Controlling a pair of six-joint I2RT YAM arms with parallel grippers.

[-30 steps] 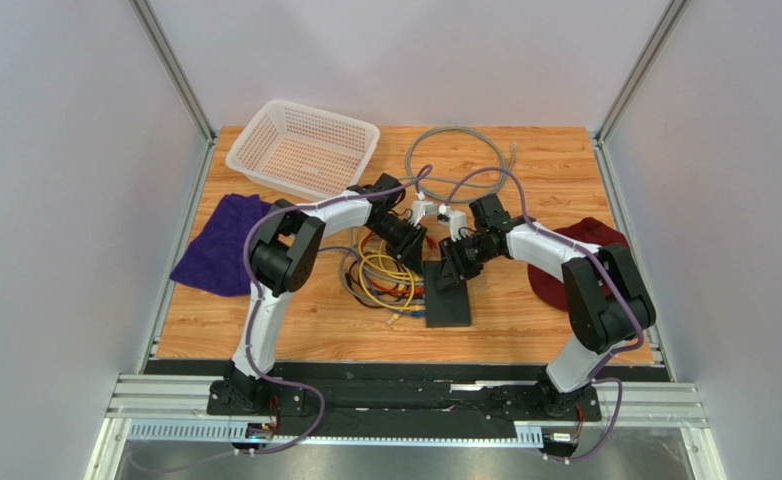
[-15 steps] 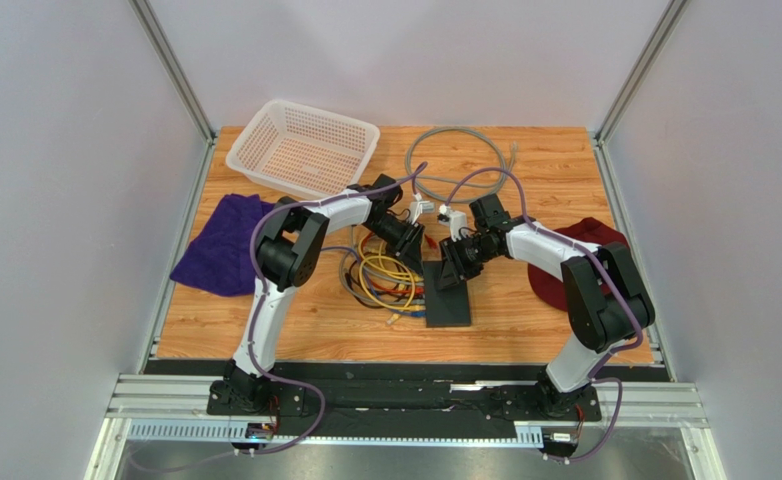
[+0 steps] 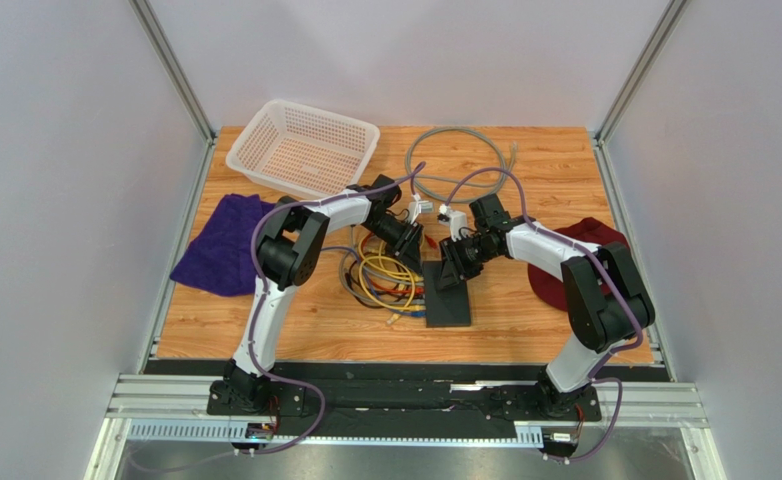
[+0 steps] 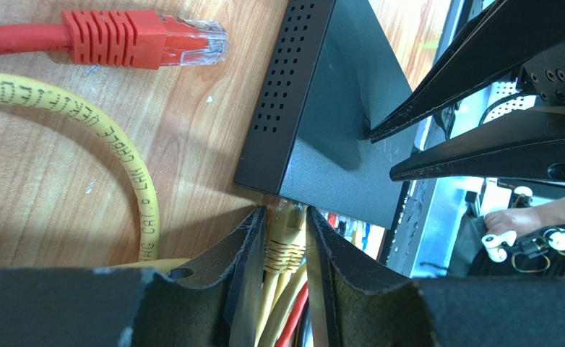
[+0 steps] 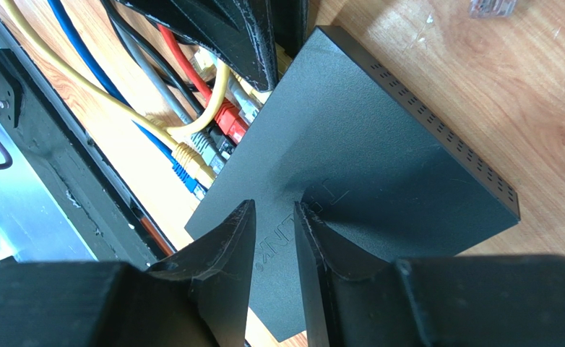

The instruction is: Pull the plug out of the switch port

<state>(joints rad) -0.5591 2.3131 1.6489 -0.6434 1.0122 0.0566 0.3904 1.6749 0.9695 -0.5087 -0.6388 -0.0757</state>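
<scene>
Switch (image 3: pixel 449 295) lies flat on the table (image 3: pixel 525 170), our right jaws narrowly apart, tips pressing its top. Our left jaws clamp the yellow plug (image 4: pixel 286 244) at its port. If it stays locked in, we may drag the switch or slip off.

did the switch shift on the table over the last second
No. In the top view the switch keeps the same spot and angle against the near edge of the table.
</scene>
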